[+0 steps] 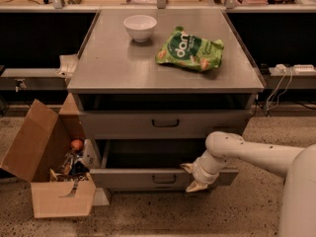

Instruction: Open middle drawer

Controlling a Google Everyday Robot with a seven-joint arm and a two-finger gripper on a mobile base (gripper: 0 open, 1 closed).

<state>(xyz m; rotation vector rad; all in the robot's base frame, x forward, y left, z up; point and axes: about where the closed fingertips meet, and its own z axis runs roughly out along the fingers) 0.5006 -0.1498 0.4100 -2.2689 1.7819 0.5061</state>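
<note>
Camera view has the gripper (190, 177) low before the cabinet, under the right half of the worktop's front edge. It is at the face of the middle drawer (131, 178), just right of the small dark handle (163, 179). Its two pale fingers are spread apart, one tip by the drawer's top lip, the other by its lower edge. They clasp nothing, and whether they touch the metal is hard to tell. The white arm (247, 151) runs right to the robot's body (298, 201), which the frame's corner cuts off.

The middle drawer stands drawn well out past the front edge, its inside lost in shadow, and whatever lies beneath it is hidden. Above it the top drawer (118, 125) juts slightly, leaving a dark gap under the worktop (113, 68). A white bowl (140, 26) sits near the back edge, left of centre. A green snack bag (190, 51) lies right of centre. On the floor beyond the front left corner, an open cardboard box (42, 147) holds jumbled things I cannot identify.
</note>
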